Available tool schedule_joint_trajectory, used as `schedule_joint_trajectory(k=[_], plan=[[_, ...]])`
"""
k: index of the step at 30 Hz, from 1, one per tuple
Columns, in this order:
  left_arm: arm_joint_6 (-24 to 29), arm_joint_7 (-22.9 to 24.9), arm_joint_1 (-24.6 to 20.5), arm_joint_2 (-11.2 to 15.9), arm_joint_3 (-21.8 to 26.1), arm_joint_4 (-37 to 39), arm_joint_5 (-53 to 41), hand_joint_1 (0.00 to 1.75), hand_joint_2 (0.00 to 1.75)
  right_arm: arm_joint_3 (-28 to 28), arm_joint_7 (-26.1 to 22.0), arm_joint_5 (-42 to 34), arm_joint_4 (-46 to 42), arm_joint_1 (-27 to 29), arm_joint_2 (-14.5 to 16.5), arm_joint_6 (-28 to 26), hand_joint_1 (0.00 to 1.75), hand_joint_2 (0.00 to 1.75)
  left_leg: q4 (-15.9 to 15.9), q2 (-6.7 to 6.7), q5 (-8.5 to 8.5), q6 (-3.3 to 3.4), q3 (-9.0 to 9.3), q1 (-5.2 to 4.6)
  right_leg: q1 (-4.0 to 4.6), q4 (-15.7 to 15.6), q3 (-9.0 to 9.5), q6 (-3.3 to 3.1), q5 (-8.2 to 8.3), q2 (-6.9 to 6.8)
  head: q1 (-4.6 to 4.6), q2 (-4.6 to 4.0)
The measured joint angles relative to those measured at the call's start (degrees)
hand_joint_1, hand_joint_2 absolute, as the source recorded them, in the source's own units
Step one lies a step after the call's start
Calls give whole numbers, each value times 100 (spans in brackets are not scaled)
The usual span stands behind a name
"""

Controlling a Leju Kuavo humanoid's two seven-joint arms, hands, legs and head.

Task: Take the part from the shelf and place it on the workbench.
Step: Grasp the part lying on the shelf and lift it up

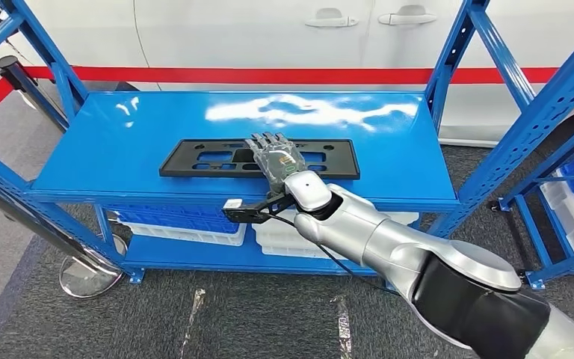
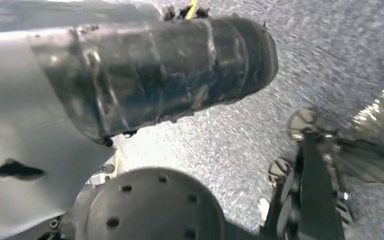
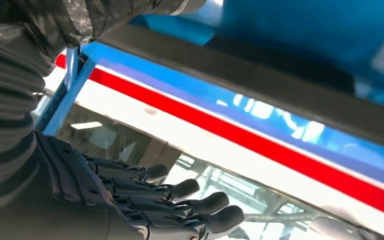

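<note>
While the right hand [image 1: 275, 158] reached over the middle of the blue shelf [image 1: 119, 149], the part [image 1: 194, 158], a long black slotted plate, lay flat across the centre of the head frame, its long edges parallel to the shelf's front lip. The hand lay palm-down over the part's right half, fingers extended side by side toward the top of the frame; whether they touched the plate could not be told. In the right wrist frame the fingers [image 3: 180, 189] ran straight and close together along the lower edge, with nothing held between them and the thumb. The left hand [image 2: 145, 85] hung over grey floor in its own wrist frame, and its state could not be told. Judged from this pose, the grasp had not yet closed. A good grip would probably need the fingers hooked over the far long edge, or through one of the slots, with the thumb under the near edge. As the hand sat right of the part's middle, the left end might sag or swing on lifting, so a grip nearer the centre and a level lift clear of the blue uprights [image 1: 460, 52] seemed wise.
</note>
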Motion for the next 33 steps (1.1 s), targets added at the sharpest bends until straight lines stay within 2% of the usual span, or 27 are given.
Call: schedule_joint_trajectory(k=[1,4,6,7,8,10,11,12,13,14,15,16,17,21,23,25,26,27,28,30,31,32,33], plan=[[6,0,-8,2,-5,0,0,0,0,0,5,-1,2,-3,-12,0,0,175,-254,-3,90,33,122,-25,1,-26,26,21,-8,1,-2,1],[19,0,-31,11,-27,-1,0,0,0,0,9,-1,8,-3,-36,0,0,175,-482,-10,40,120,229,-83,-2,-104,32,110,9,-5,0,2],[26,1,-17,13,-33,-1,1,0,0,-2,9,-1,9,2,-48,-2,0,175,-608,1,38,145,316,-44,11,-51,14,163,-40,-14,12,2],[29,5,-5,13,-33,0,2,0,0,-3,9,2,9,1,-56,-3,0,175,-670,10,47,158,371,-24,22,98,-50,184,-119,-18,24,1],[32,9,5,11,-34,1,4,0,0,-4,9,4,9,3,-65,-4,0,175,-708,18,46,173,419,-6,28,380,-192,197,-242,-22,34,1],[34,17,0,11,-34,2,7,0,0,-4,9,8,13,24,-87,-4,0,175,-707,16,7,204,459,-13,33,1087,-601,205,-472,-25,50,1],[35,18,-9,11,-36,2,8,0,0,-4,9,8,16,50,-99,-4,0,175,-693,7,-20,212,475,-14,33,1325,-772,203,-489,-26,52,1],[35,19,-15,11,-37,2,8,0,0,-3,9,8,19,77,-113,-5,0,175,-676,-3,-51,213,497,-14,33,1359,-848,195,-403,-27,55,1],[36,19,-16,10,-38,2,9,0,0,-3,9,9,20,99,-124,-7,0,175,-653,-12,-89,209,525,-14,33,1180,-813,184,-220,-29,56,0],[35,20,-13,9,-38,2,10,0,0,-3,9,10,21,113,-132,-8,0,175,-624,-18,-135,198,553,-14,32,842,-692,169,15,-32,58,0],[36,23,-10,8,-38,2,14,0,0,-3,9,12,22,116,-139,-10,0,175,-580,-21,-189,177,564,-27,36,498,-541,154,185,-34,57,0],[36,26,-11,7,-39,2,20,0,0,-3,8,14,23,118,-142,-13,0,175,-534,-23,-236,153,559,-40,40,221,-419,134,285,-33,54,1],[39,28,-16,7,-39,2,29,0,0,-2,5,15,24,124,-145,-16,0,175,-499,-24,-271,129,547,-53,46,64,-349,115,307,-30,52,1],[47,33,-24,2,-40,1,52,0,0,-2,2,19,25,166,-163,-23,0,175,-399,-17,-377,55,508,-53,29,-22,-295,21,236,-18,49,1],[46,37,-27,-3,-41,1,58,0,0,-2,1,19,24,162,-163,-25,0,175,58,-5,-611,-12,296,-32,10,-46,-246,-20,219,-17,45,1],[47,36,-36,-2,-43,2,60,0,0,-2,0,19,25,174,-164,-26,0,175,820,-2,-886,-64,-118,-13,16,-53,-206,-48,189,-20,43,0],[48,35,-35,-1,-44,2,60,0,0,-2,0,19,26,188,-164,-26,0,175,1095,-2,-929,-75,-296,-10,19,-52,-184,-55,172,-20,43,0],[48,34,-28,-2,-45,2,60,0,0,-2,0,19,26,204,-165,-26,0,175,1169,-3,-857,-73,-381,-9,22,-52,-156,-57,153,-15,41,0],[49,33,-20,-2,-45,2,61,0,0,-2,0,19,26,215,-165,-26,0,175,1022,-3,-677,-57,-358,-11,26,-53,-121,-56,131,-9,42,0],[51,36,-8,1,-45,2,64,0,0,-2,-2,19,27,222,-165,-26,0,175,265,-5,-178,24,-72,-29,33,-63,-37,-50,87,3,44,0],[55,37,-10,5,-45,2,65,0,0,-2,-7,19,28,220,-166,-27,0,175,-83,-4,-11,69,78,-50,39,-77,-11,-39,73,5,46,0],[57,38,-21,8,-45,2,66,0,0,-2,-15,19,30,220,-167,-27,0,175,-341,-5,70,113,188,-74,40,-90,-3,-22,69,6,45,0],[60,39,-30,12,-46,2,67,0,0,-2,-24,19,32,224,-168,-28,0,175,-450,-5,61,144,233,-96,39,-103,-12,0,74,3,47,0]])
